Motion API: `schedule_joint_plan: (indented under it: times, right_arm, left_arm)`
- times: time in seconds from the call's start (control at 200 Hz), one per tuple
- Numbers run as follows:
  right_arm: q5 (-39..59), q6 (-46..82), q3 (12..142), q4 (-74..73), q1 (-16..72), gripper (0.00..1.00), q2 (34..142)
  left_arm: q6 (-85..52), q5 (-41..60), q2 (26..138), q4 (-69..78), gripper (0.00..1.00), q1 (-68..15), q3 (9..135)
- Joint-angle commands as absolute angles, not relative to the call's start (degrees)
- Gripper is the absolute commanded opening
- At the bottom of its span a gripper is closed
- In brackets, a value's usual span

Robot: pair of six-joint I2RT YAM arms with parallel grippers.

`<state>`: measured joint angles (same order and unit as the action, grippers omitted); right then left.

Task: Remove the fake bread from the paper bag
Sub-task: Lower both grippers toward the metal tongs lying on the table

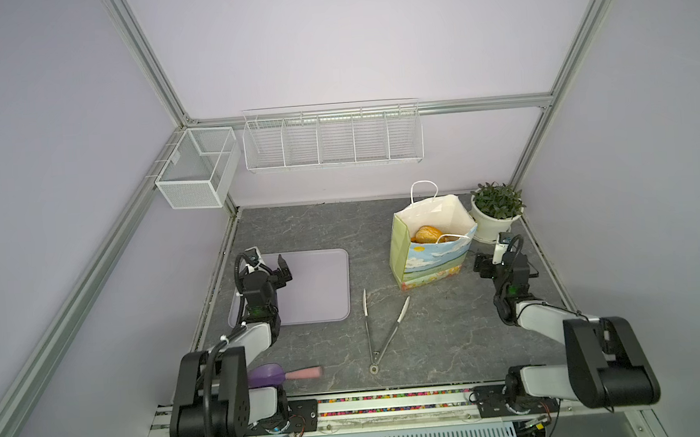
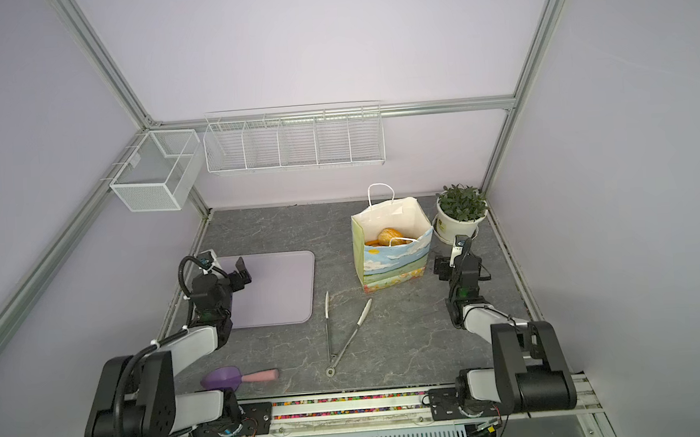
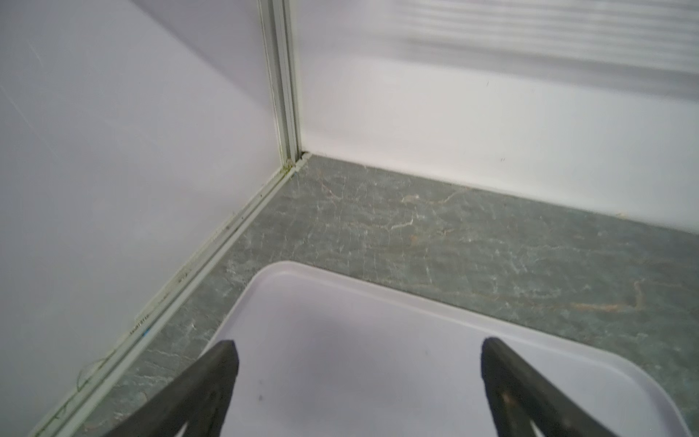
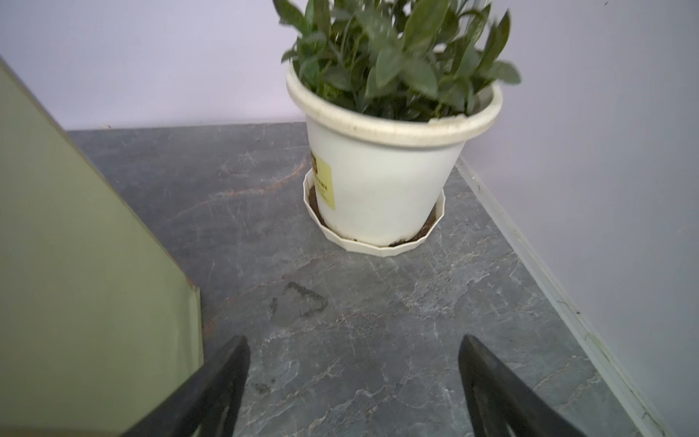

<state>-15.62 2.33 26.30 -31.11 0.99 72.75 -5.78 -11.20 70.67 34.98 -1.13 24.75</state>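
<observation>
Beside one jaw of right gripper [image 4: 353,340]: paper bag [image 4: 75,265] wall; jaws wide, empty. Inside bag, fake bread [image 1: 426,234], clear of both grippers. Over tray [image 3: 340,310], left gripper [image 3: 359,340] wide too. Risk: light bag tips or slides on entry; potted plant [image 4: 378,170] ahead of jaws, bump hazard.

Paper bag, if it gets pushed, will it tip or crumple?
Probably tips easily: the bag stands tall on a narrow base. Its thin paper walls likely flex if pinched. The bread inside may steady it slightly.
</observation>
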Motion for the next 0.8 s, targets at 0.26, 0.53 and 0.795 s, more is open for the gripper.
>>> schedule_joint_plan:
  times: [0.26, 0.53, 0.795]
  right_arm:
    - [-16.74, 17.7, 31.28, 14.66, 2.71, 0.88, 51.85]
    - [-12.28, 27.23, 28.28, 25.94, 11.26, 0.9, 41.72]
    - [-13.12, 33.16, 26.36, 27.72, 25.36, 0.93, 40.43]
  left_arm:
    - [-14.46, -4.57, 56.69, -3.85, 0.95, -10.84, 38.02]
    - [-20.66, -10.69, 54.32, -15.75, 0.99, -35.99, 37.89]
    - [-29.9, -22.91, 58.09, -18.16, 0.99, -61.7, 33.63]
